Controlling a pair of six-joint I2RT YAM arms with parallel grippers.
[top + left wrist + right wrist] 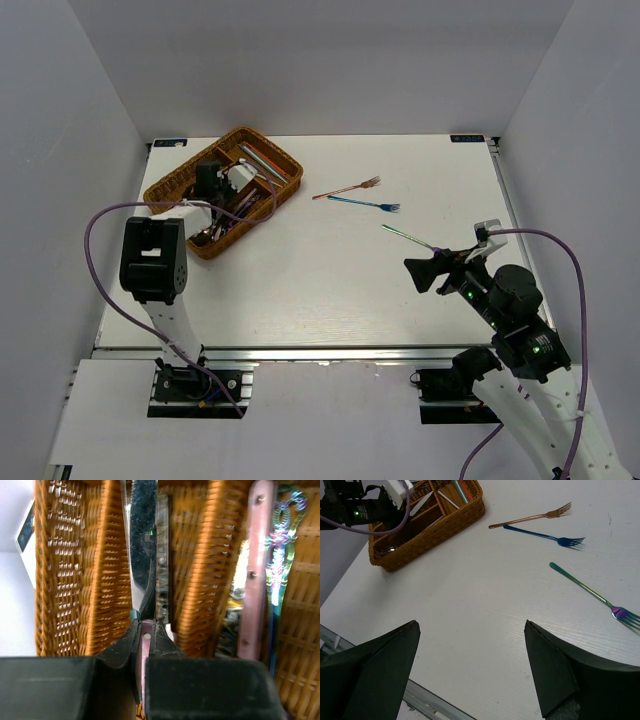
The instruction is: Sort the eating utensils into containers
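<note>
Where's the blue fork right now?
Top view: the blue fork lies on the table right of the wicker tray, just on the near side of the rose-gold fork.

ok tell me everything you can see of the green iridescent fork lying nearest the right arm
The slim iridescent metal fork is glossy, green at the handle tip, shading through yellow to purple at the neck; its tines run off the right wrist view's edge. It lies flat and diagonal on the white table, touched by nothing but the tabletop.
</note>
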